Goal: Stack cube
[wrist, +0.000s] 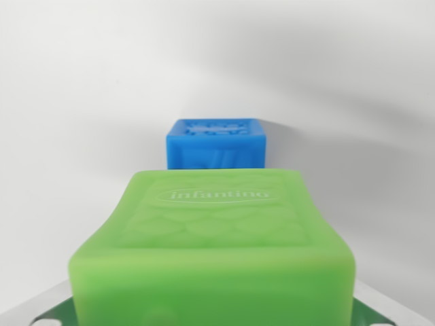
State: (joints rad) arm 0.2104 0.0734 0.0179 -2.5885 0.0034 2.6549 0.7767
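While the end effector holds it, green cube (214, 251) fills the foreground before blue cube (216, 144).

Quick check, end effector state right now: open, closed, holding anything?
End effector: closed, holding the green cube. Its fingers are partly visible in the wrist view; the green cube fills the foreground close to the camera, with the blue cube behind it.

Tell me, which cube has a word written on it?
The green cube, the big one closest to the camera. Its top face shows the raised word "infantino" in an oval. The blue cube behind it shows no readable word.
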